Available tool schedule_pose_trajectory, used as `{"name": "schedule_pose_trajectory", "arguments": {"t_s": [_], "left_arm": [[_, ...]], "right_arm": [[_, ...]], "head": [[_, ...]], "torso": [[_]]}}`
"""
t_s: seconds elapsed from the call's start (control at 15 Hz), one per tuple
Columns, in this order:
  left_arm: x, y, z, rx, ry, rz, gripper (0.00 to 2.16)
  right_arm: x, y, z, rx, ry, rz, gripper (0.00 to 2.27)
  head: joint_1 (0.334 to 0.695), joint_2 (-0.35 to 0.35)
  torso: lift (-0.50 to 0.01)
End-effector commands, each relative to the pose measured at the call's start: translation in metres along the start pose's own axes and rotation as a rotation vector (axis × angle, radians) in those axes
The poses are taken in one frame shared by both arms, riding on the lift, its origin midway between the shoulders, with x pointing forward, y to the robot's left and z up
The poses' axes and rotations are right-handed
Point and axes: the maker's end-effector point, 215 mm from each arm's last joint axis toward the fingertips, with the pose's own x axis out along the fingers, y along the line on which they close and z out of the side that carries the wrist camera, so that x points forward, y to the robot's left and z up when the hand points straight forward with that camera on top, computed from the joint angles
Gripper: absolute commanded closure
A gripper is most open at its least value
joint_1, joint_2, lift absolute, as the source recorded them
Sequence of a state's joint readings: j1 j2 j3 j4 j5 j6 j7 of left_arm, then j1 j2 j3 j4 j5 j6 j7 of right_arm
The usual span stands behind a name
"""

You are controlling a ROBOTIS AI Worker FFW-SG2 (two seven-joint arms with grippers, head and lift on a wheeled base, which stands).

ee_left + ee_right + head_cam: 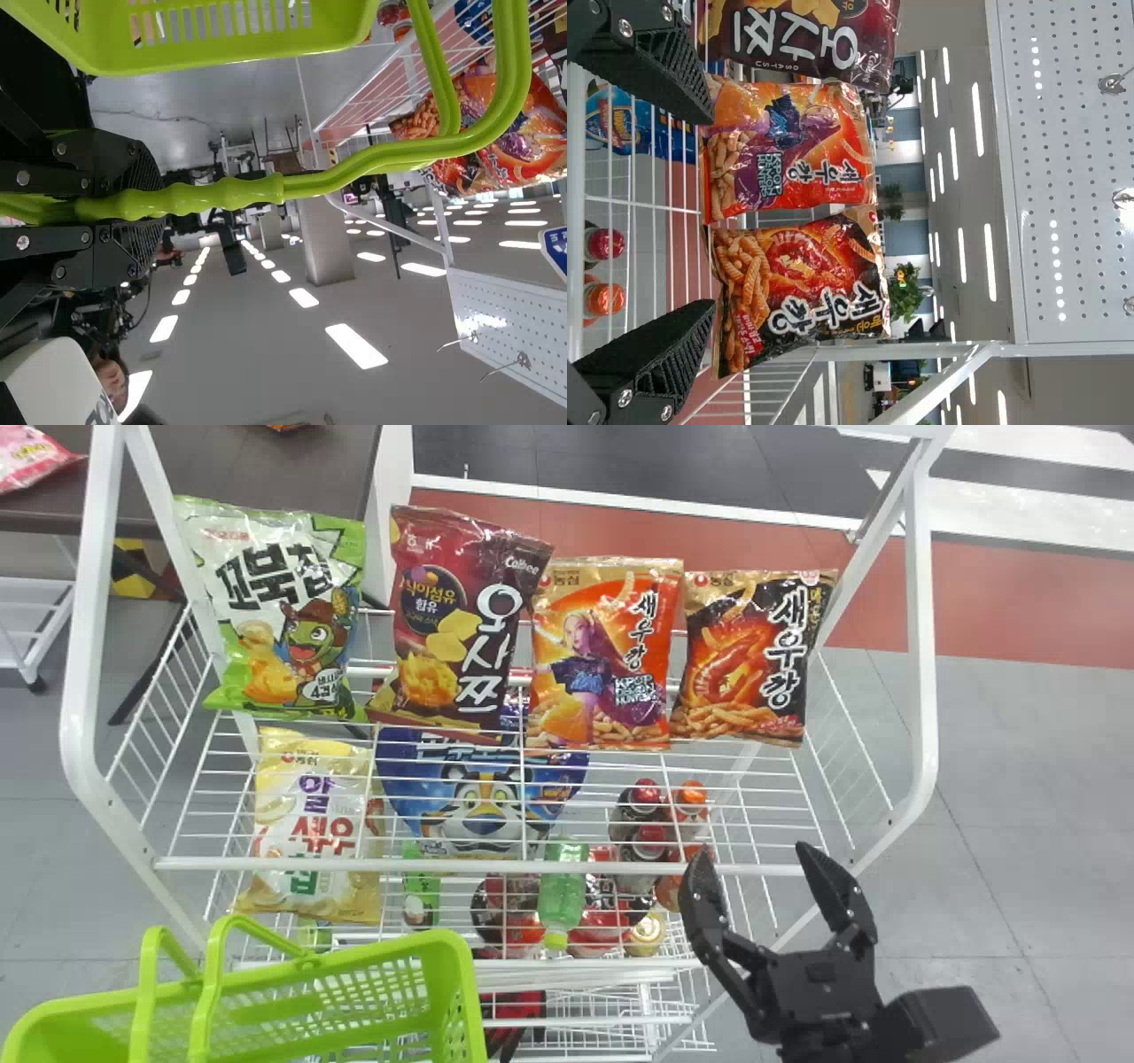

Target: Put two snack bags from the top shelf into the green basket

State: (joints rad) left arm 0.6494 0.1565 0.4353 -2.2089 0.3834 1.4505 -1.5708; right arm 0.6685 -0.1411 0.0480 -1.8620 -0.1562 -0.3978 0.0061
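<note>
In the head view my right gripper (760, 903) stands open at the shelf's front right, below the snack bags. Four bags stand in a row on the top shelf: green-white (283, 611), maroon (465, 624), orange (604, 655) and black (751, 657). The right wrist view has that gripper (678, 221) with nothing between its fingers, facing the orange bag (788, 150) and the black bag (802, 288). The green basket (328, 992) is at the lower left. In the left wrist view my left gripper (133, 208) is shut on the handle of the green basket (221, 57).
The white wire rack's front rail (496, 865) runs between gripper and bags, with side posts (923, 646) at both ends. Lower shelves hold a yellow bag (310, 824), a blue bag (478, 788) and bottles (562, 890). A perforated white panel (1072, 177) stands beyond the bags.
</note>
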Motion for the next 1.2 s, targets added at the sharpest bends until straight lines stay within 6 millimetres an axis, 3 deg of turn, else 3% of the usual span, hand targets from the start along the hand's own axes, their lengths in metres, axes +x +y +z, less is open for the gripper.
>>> {"name": "schedule_pose_trajectory", "arguments": {"t_s": [0.0, 0.53, 1.13], "left_arm": [[0.000, 0.001, 0.000, 0.000, 0.001, 0.002, 2.15], [0.006, 0.000, 0.003, 0.016, 0.029, 0.005, 2.15], [0.010, 0.003, 0.001, 0.012, 0.041, 0.007, 2.15]], "right_arm": [[0.020, 0.010, 0.002, 0.006, 0.006, 0.018, 0.07], [0.109, 0.020, 0.002, 0.031, 0.083, 0.030, 0.07], [0.184, 0.063, -0.008, 0.040, 0.170, 0.105, 0.07]], "head": [[0.695, -0.159], [0.695, -0.086], [0.695, -0.022]], "torso": [[-0.001], [-0.001], [-0.001]]}}
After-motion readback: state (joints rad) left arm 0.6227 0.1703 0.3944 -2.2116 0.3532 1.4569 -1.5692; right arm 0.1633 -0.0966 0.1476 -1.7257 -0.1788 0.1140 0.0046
